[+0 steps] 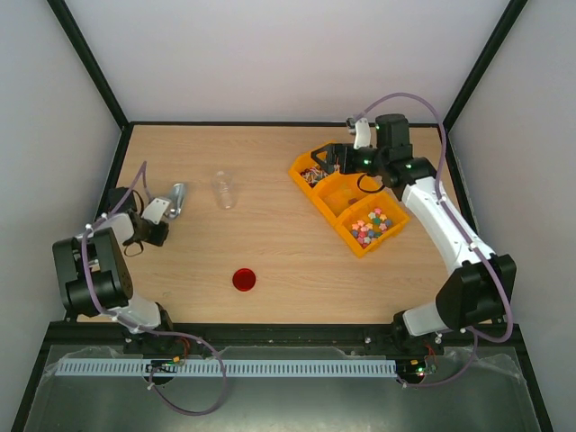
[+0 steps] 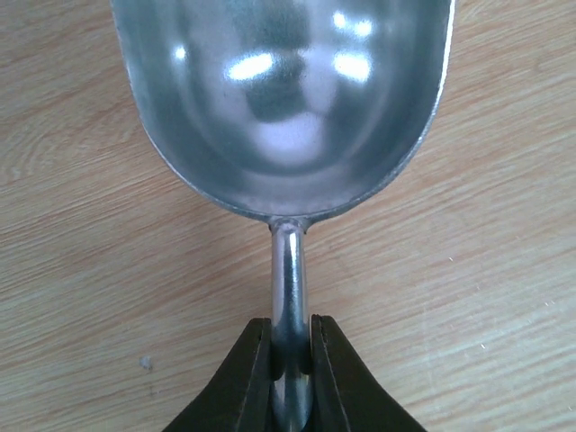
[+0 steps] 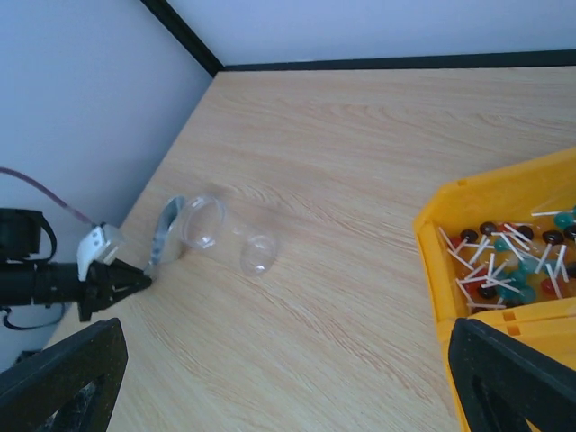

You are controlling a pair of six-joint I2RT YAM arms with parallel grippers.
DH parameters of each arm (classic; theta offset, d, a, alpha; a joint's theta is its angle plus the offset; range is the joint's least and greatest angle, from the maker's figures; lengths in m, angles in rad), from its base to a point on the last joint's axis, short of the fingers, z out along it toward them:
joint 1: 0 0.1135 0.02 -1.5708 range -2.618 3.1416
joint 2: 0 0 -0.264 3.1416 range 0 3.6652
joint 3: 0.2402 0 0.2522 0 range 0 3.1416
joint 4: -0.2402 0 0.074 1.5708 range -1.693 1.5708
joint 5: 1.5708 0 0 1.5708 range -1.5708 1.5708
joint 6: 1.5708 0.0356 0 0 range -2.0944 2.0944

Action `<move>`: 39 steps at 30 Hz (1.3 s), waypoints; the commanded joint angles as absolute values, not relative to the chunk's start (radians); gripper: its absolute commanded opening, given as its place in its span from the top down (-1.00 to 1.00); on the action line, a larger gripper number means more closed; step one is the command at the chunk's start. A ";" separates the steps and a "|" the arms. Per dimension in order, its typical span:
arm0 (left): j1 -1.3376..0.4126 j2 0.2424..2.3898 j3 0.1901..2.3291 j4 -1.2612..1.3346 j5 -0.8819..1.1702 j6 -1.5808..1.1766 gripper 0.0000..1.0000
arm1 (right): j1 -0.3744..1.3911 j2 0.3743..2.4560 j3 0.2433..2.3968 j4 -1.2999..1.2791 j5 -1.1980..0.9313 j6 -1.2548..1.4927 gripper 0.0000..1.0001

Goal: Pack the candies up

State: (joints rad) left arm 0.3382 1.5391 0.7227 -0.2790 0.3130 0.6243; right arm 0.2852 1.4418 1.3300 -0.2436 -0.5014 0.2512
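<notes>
Metal scoop is clamped by its handle in the left gripper, far left of the top view, I guess ready for digging, while the right gripper hangs wide open over the yellow tray whose upper-left and lower-right compartments hold the candies.

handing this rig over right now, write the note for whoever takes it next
Left gripper: jaws shut on the handle of the metal scoop; the scoop is empty, at the left side of the table.
Right gripper: jaws open, holding nothing, over the far end of the yellow tray.
Candies: in the tray's nearest and farthest compartments.
Clear jar: upright mid-table, apparently empty; red lid off, nearer the arms.
Done: scoop in hand.
Left: scoop candies in, close the lid.
</notes>
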 commanded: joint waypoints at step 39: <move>-0.604 1.278 1.185 -0.823 0.183 0.821 0.94 | 0.431 1.522 1.375 -0.599 -0.811 0.043 -0.29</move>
State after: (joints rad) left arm -0.5831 1.2606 1.1358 -0.7982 0.1673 0.8055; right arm 0.3939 1.5169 1.3624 -0.5041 -0.7971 0.1261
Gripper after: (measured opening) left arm 0.086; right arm 0.681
